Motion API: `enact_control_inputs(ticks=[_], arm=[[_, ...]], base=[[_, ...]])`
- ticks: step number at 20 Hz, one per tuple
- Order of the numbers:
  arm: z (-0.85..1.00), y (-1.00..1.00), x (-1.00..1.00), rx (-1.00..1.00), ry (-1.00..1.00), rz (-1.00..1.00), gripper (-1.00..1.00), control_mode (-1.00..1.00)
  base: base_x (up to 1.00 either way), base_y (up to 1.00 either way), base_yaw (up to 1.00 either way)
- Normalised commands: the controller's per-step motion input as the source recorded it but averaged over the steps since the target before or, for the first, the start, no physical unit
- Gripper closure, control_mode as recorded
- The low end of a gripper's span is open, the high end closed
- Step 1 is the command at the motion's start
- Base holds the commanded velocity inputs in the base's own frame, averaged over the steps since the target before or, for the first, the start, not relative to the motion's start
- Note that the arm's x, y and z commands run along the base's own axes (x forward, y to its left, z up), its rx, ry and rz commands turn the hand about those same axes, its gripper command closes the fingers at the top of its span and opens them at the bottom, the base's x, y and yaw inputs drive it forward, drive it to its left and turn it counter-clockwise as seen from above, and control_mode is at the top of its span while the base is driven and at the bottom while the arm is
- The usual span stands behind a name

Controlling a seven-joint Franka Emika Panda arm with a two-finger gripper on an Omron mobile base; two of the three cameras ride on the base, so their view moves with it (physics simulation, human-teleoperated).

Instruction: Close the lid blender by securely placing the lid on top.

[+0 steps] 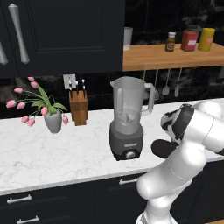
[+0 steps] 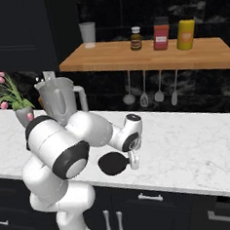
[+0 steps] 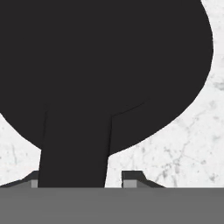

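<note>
The two-finger gripper is at the flat round black lid by its short tab, open fingers on either side, the lid resting on the white marble counter. The tall clear-jarred blender on its dark grey base stands open-topped nearby.

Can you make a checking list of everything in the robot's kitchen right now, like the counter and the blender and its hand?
Surface: white marble counter, bare around the blender.
Job's things: tall clear-jar blender on a dark grey base, mouth open, no lid on it; flat round black lid right of the blender, near the counter's front edge.
Clutter: grey vase of pink tulips; wooden knife block.
Grippers: gripper at the lid's tab, one fingertip on each side; grip cannot be confirmed.
Cables: nothing seen.
Surroundings: wooden shelf with jars and a cup; hanging utensils; dark cabinets.
</note>
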Motion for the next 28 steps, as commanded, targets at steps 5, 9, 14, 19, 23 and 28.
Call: enact_control_inputs(ticks=[5,9,14,19,23,28], arm=[[-0.03,0.0,0.01,0.0,0.0,0.0,1.0,-1.0],[0.0,0.03,0.0,0.0,0.0,0.0,1.0,-1.0],[0.07,0.2,-0.03,0.0,0.0,0.0,1.0,-1.0],[0.49,0.06,-0.04,0.0,0.0,0.0,1.0,-1.0],[0.66,0.0,0.0,0.0,0.0,0.0,1.0,-1.0],[0.58,0.0,0.0,0.0,0.01,0.0,1.0,-1.0]], base=[[0.0,0.0,0.0],[0.0,0.0,0.0],[0.0,0.0,0.0],[0.0,0.0,0.0],[0.0,0.0,0.0],[0.0,0.0,0.0]])
